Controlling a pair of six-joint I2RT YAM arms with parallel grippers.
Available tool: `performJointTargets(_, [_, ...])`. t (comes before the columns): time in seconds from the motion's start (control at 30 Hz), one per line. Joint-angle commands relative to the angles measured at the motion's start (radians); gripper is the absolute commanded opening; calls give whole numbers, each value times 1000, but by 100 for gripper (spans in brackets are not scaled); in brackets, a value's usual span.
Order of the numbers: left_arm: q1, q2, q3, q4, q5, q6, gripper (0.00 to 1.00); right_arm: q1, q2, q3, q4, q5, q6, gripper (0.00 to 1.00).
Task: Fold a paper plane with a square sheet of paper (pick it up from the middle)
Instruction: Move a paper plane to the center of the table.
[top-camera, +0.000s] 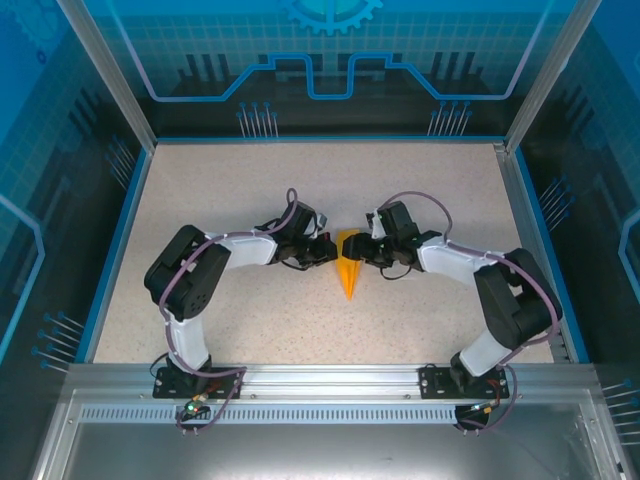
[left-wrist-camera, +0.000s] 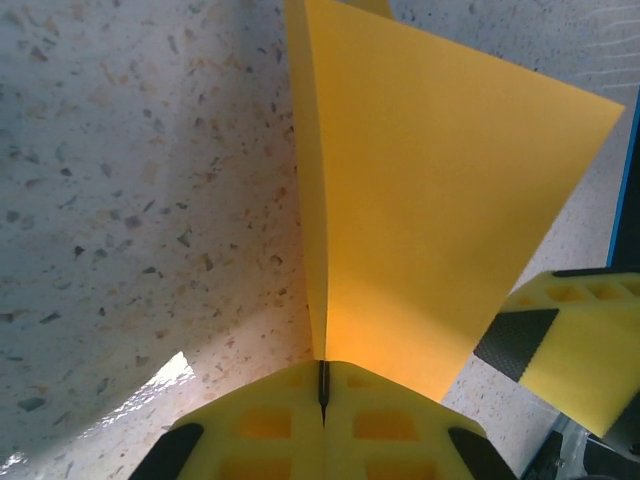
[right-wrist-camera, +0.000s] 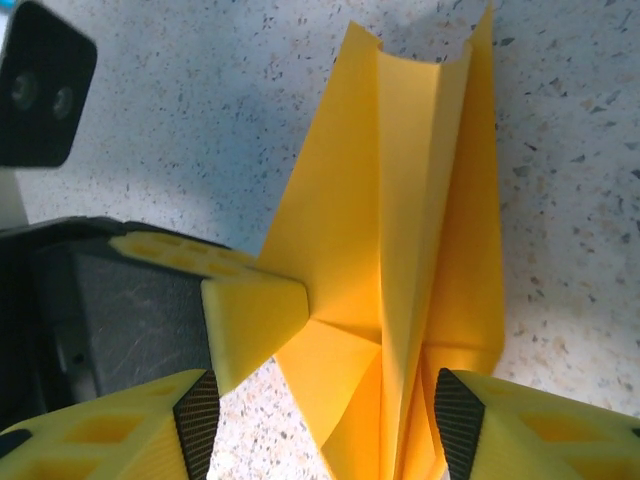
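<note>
Paper plane (top-camera: 347, 272) sits right between the two hands, out on the middle of the table (top-camera: 230, 190), and it's a narrow dart now, its nose sticking out past both sets of fingertips. Left hand (left-wrist-camera: 322, 388) is pinched fully shut on it, tips pressed together on a folded edge, with the paper standing up and fanning out straight ahead of them. Right hand (right-wrist-camera: 320, 435) faces it from the opposite side with its jaws partly apart and one pad either side of the pleated layers. The paper lies in that gap, close against one pad and clear of the other, so I see no real grip there. One left fingertip (right-wrist-camera: 255, 320) touches the wing just ahead of the right hand's near pad.

This looks like a late step to me: the main folds are in and the wings are being set. The next move, I'd judge, calls for the right hand to squeeze squarely across the centre crease without crumpling the layers, using the left pinch as the anchor. Both arms are bent at the elbow, forearms reaching inward low over the table, wrists turned toward each other
</note>
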Motion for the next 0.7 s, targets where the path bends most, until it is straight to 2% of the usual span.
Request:
performJointTargets(0.0, [7, 16, -20, 4, -23, 6, 0, 15, 45, 28, 4, -14, 10, 61])
performJointTargets(0.3, [8, 16, -30, -48, -87, 10, 0, 17, 104, 75, -37, 30, 6, 64])
performJointTargets(0.47, [9, 18, -35, -78, -118, 15, 9, 17, 141, 59, -1, 10, 17, 68])
performJointTargets(0.67, [8, 36, -39, -85, -121, 11, 10, 15, 164, 48, 28, -17, 31, 69])
